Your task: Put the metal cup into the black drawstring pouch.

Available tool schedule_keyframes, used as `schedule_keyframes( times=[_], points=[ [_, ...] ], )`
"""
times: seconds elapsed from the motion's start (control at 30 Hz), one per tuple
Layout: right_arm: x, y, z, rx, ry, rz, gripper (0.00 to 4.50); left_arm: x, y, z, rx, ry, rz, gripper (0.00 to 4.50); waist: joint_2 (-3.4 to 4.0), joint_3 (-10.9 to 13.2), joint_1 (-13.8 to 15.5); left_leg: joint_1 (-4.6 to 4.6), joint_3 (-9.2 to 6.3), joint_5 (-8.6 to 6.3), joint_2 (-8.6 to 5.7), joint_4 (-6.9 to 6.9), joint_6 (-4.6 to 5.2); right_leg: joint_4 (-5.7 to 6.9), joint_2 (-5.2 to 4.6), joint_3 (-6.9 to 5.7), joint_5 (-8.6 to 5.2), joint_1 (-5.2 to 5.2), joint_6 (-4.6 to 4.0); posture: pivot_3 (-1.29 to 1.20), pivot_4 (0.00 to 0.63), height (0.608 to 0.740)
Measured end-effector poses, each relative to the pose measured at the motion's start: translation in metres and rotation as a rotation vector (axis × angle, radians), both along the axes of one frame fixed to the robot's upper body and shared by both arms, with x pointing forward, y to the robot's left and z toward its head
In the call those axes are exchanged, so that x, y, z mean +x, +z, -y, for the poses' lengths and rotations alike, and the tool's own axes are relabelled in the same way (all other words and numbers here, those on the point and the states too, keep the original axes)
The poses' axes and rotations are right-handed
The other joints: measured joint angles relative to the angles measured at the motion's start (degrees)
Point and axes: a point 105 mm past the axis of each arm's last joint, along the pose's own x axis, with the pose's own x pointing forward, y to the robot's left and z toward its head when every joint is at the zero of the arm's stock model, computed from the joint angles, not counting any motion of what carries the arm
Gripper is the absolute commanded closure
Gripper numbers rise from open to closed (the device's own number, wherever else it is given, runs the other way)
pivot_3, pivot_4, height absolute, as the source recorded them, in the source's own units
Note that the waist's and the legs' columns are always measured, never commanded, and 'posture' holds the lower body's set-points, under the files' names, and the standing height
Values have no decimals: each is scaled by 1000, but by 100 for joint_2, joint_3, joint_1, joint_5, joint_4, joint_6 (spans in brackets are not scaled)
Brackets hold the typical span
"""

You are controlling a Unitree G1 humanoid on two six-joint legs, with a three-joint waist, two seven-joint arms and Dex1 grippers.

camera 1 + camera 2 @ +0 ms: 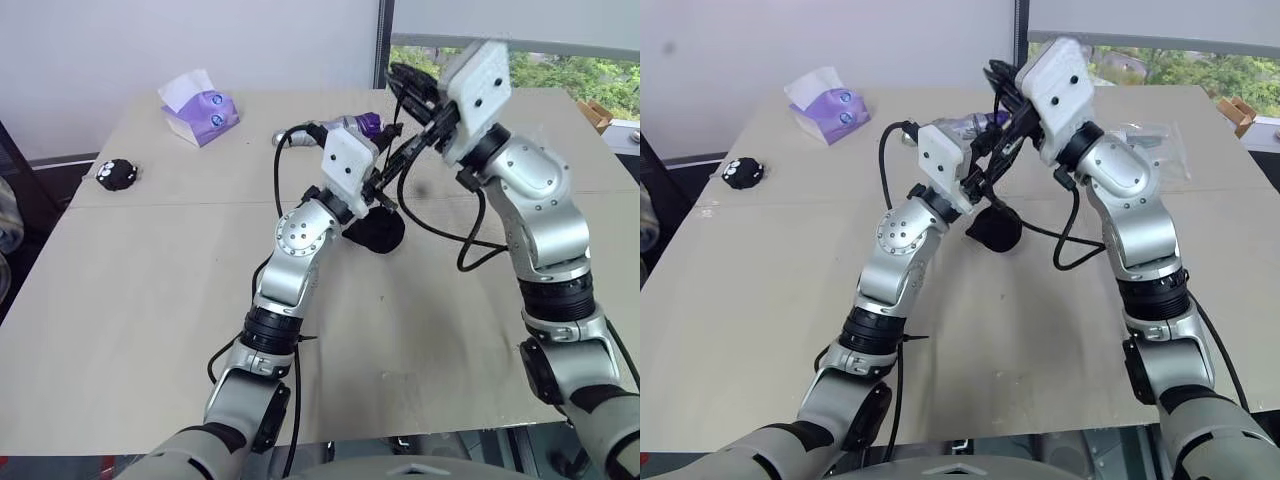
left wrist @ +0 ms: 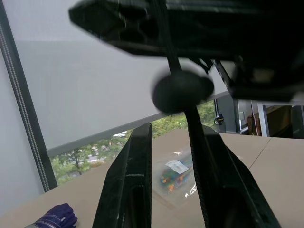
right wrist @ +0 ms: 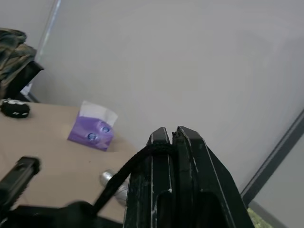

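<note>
The bench [image 1: 150, 300] fills the frame. At upper centre both arms are raised together, and the black pouch [image 1: 380, 230] hangs below them off the bench, probably lifted by its cord [image 3: 124, 172] to draw the mouth tight. The right claw [image 3: 172, 135] is pinched shut on that cord. The left claw [image 2: 168, 142] stands narrowly parted with the cord running between its fingers. The cup isn't visible; presumably it is inside the pouch.

Black drawstring pouch [image 1: 379, 230], bulging and rounded, hanging just above the table on its thin cord.
</note>
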Motion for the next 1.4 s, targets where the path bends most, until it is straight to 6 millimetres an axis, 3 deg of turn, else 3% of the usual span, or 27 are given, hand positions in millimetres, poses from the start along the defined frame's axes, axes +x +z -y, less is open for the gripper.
schedule_keyframes(
  times=[0.4,0.7,0.73,0.8,1.07,1.13,1.27,1.4],
  points=[
    [5,-3,4,-29,-47,2,4500,-11,11,-7,-3,7,54,3301,0,0,-4,1,1,0,1,-1,0,1,1,0,0,0,0,0,150,740],
    [7,-7,4,-33,-56,-6,4500,-14,7,-10,5,7,23,3301,0,0,-1,2,1,0,0,1,0,4,0,2,0,0,0,0,150,740],
    [7,-7,4,-33,-56,-6,4500,-14,7,-9,5,7,21,3798,0,0,-1,2,1,0,0,1,0,4,0,1,0,0,0,0,150,740],
    [7,-7,4,-33,-56,-6,4500,-14,7,-9,3,4,16,4305,0,0,-1,2,-1,0,0,0,-1,4,1,-1,0,0,0,0,150,740],
    [8,-5,6,-22,-73,9,4500,-13,4,-9,10,5,5,4305,0,0,-2,2,0,0,0,1,0,4,1,0,0,0,0,0,150,740],
    [14,10,15,65,-142,74,4500,-13,-3,-9,34,11,-12,4305,2,1,-5,3,3,0,0,1,-1,5,1,2,0,-1,0,0,150,740],
    [7,71,53,237,-316,336,4500,-12,-43,-5,143,-2,-111,4305,4,3,-3,2,4,1,0,-2,-3,2,1,1,-1,-3,0,0,150,740],
    [10,69,59,267,-346,353,4500,-17,-46,1,170,-20,-108,4305,7,3,-14,3,8,1,2,-4,-3,2,0,6,-1,-3,0,0,150,740]
  ],
)
